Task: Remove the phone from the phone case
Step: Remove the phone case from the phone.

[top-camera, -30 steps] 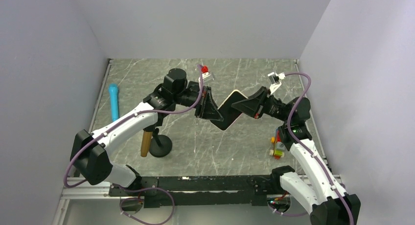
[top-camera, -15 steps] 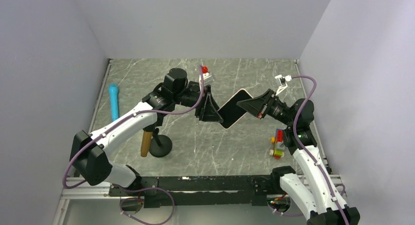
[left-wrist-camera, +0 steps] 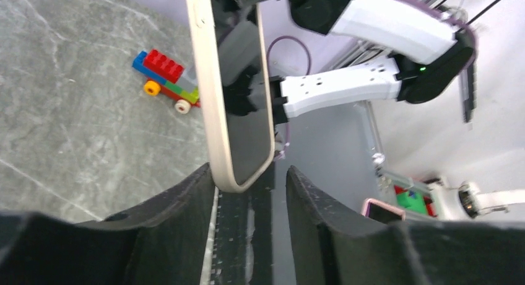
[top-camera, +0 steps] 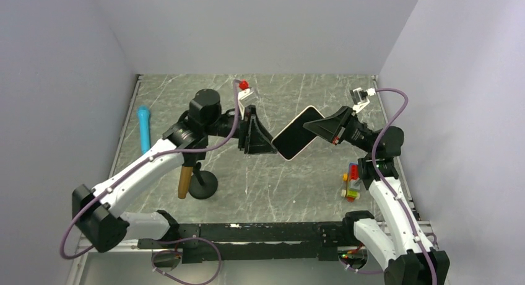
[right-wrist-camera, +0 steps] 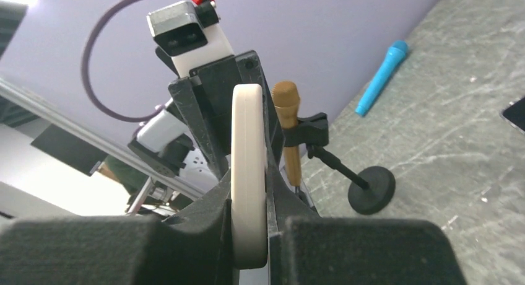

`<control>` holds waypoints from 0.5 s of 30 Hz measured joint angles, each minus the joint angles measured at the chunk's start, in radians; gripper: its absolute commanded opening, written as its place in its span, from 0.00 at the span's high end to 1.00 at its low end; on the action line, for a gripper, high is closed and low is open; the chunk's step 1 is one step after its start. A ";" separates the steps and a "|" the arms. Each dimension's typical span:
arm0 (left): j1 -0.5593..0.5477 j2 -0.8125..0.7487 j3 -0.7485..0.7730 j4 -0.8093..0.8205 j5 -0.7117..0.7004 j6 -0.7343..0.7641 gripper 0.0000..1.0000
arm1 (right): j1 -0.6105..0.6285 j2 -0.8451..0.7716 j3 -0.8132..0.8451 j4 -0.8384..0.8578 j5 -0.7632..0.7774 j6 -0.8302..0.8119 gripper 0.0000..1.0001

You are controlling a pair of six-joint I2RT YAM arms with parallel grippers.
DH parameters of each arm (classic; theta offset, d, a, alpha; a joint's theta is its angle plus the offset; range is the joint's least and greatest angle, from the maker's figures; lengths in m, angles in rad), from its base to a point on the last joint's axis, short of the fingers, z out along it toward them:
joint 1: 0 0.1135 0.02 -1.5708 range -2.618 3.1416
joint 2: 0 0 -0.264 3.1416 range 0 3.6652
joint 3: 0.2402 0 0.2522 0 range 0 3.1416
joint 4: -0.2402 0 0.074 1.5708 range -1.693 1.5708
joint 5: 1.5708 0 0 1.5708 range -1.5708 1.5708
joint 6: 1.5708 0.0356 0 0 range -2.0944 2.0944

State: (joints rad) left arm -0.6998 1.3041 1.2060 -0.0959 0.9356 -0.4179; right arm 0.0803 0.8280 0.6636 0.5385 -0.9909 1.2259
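Right jaws: clamped on one end of phone case (right-wrist-camera: 249,173), in air above the surface (top-camera: 297,186) | Left jaws: parted, other end of phone (top-camera: 298,133) just between their tips | Long axis: ran straight from left jaws to right jaws

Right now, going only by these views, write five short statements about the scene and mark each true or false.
1. The phone lies flat on the table. False: it is up in the air between the left gripper and the right gripper.
2. The right gripper's jaws are shut on the phone's edge. True.
3. The blue microphone lies on the left arm's side of the table. True.
4. The brick toy car sits by the left arm's base. False: it is beside the right arm.
5. The brown microphone is clipped in a stand. True.
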 measured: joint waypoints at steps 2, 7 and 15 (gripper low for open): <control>0.000 -0.061 -0.053 0.055 -0.017 -0.066 0.45 | -0.001 0.011 -0.017 0.096 -0.009 0.061 1.00; 0.000 -0.159 -0.182 0.198 -0.047 -0.211 0.48 | -0.002 0.077 -0.037 0.312 -0.027 0.222 1.00; 0.001 -0.178 -0.238 0.349 -0.069 -0.351 0.42 | -0.001 0.095 -0.037 0.474 -0.052 0.345 1.00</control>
State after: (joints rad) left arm -0.6987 1.1263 0.9684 0.2527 0.8665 -0.7689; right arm 0.0792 0.9226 0.6266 1.0126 -1.0428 1.5711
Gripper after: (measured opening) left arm 0.533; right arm 0.166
